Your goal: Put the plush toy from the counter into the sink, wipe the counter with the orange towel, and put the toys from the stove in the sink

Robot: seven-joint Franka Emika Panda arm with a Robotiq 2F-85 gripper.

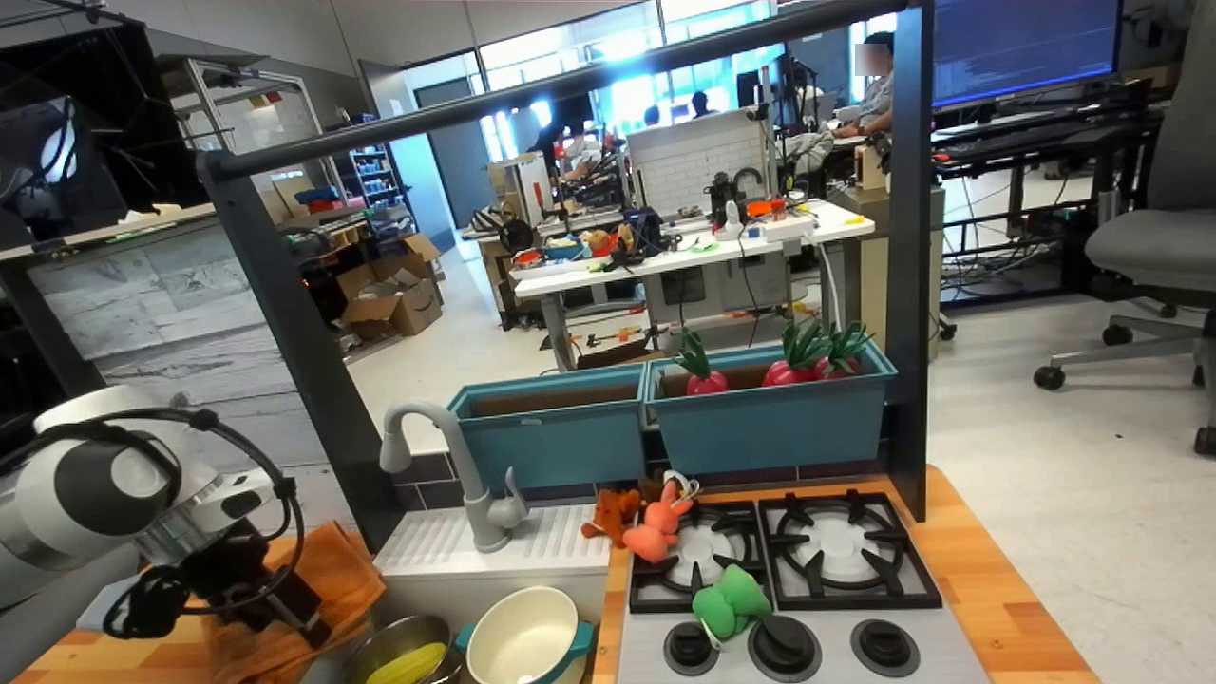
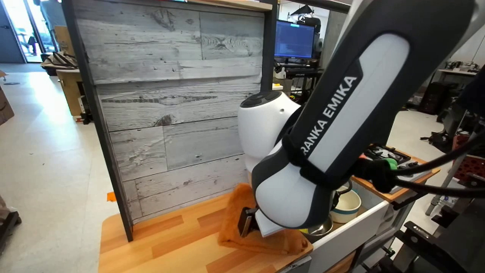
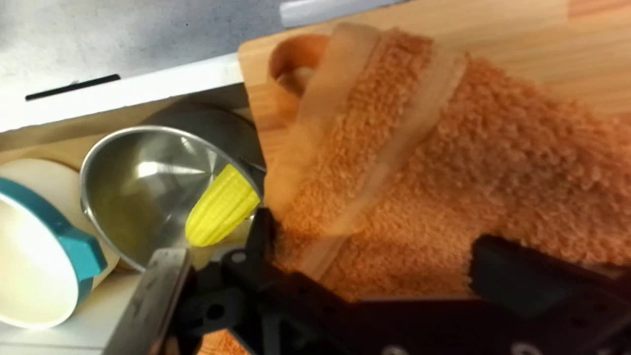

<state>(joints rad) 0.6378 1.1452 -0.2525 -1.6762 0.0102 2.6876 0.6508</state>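
The orange towel (image 1: 332,579) lies bunched on the wooden counter (image 2: 182,235), beside the sink (image 1: 446,591). It also shows in the wrist view (image 3: 443,182). My gripper (image 3: 374,246) is open, pointing down at the towel, its fingertips wide apart with towel between them. The gripper also shows in an exterior view (image 2: 247,223) against the towel. On the stove (image 1: 807,655) lie a green toy (image 1: 731,603) and a coral rabbit-like toy (image 1: 655,530). A brown-orange toy (image 1: 613,516) sits at the stove's left edge, with a dark item behind. No plush toy shows on the counter.
In the sink stand a metal bowl (image 3: 143,172) with yellow corn (image 3: 222,207) and a cream pot with teal handles (image 1: 522,627). A grey faucet (image 1: 465,456) rises behind. Two teal planters (image 1: 551,442) stand at the back. A wood-patterned panel (image 2: 182,94) borders the counter.
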